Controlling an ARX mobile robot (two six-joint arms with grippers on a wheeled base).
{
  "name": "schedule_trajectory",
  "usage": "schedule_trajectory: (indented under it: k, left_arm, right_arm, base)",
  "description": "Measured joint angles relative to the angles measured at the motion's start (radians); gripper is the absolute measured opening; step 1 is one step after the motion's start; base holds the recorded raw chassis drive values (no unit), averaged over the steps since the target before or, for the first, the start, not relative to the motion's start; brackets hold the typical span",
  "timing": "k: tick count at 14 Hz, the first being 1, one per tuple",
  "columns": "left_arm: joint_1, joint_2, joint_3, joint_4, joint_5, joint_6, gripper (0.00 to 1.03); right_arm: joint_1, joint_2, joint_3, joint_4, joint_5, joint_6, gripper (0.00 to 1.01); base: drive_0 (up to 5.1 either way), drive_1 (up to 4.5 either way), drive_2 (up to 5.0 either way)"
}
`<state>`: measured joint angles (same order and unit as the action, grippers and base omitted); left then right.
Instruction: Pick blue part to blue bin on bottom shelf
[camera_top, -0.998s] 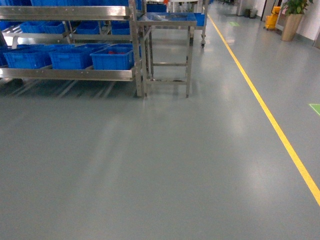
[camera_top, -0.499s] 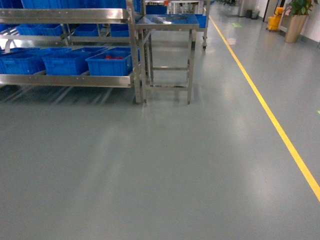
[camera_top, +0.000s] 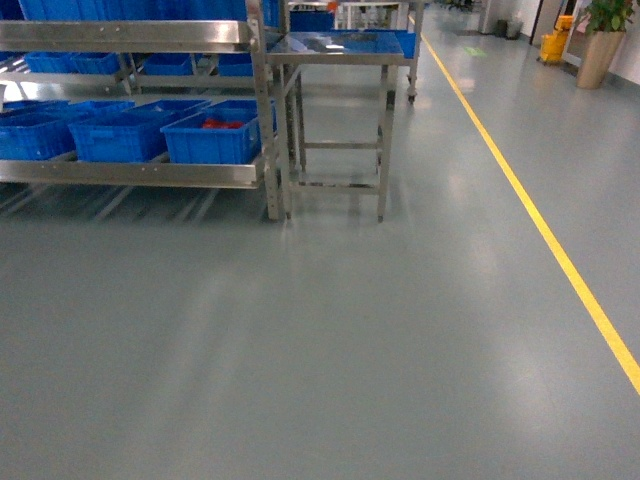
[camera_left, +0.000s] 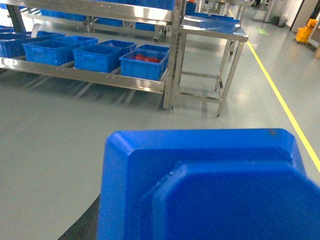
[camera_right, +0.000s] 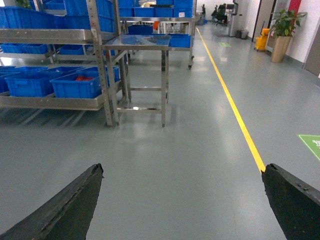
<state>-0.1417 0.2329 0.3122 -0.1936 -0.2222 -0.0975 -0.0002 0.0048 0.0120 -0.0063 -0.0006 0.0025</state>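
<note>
Head view: neither gripper shows. The rack (camera_top: 150, 172) stands ahead and to the left, well apart from the robot, with blue bins (camera_top: 210, 140) on its bottom shelf and a steel table (camera_top: 340, 45) just beside its end post. The nearest bin has red items in it. Which bin is the target cannot be told, so a drop into the wrong one is a risk.

Left wrist view: the blue part (camera_left: 210, 190) fills the space right under the camera, where the jaws would be. The left gripper's fingers are hidden behind it, so I cannot tell whether they clamp it; likely it is carried. If the hold is loose, a jolt of the base could shake it off onto the floor. The bins (camera_left: 142, 65) lie far ahead and to the left.

Right wrist view: the right gripper (camera_right: 182, 210) is spread wide, with nothing between its fingers (camera_right: 65, 205). The upper shelf overhangs the bins, so a high reach could strike it.
</note>
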Motion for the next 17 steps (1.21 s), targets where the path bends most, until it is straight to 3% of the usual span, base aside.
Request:
schedule_trajectory:
  k: [17]
  left_arm:
    - [0.000,0.001,0.000,-0.001,0.001,0.000,0.43]
  right_arm:
    - [0.000,0.000,0.000,0.000,0.000,0.000,0.98]
  base:
    - [0.0,3.96,-4.0]
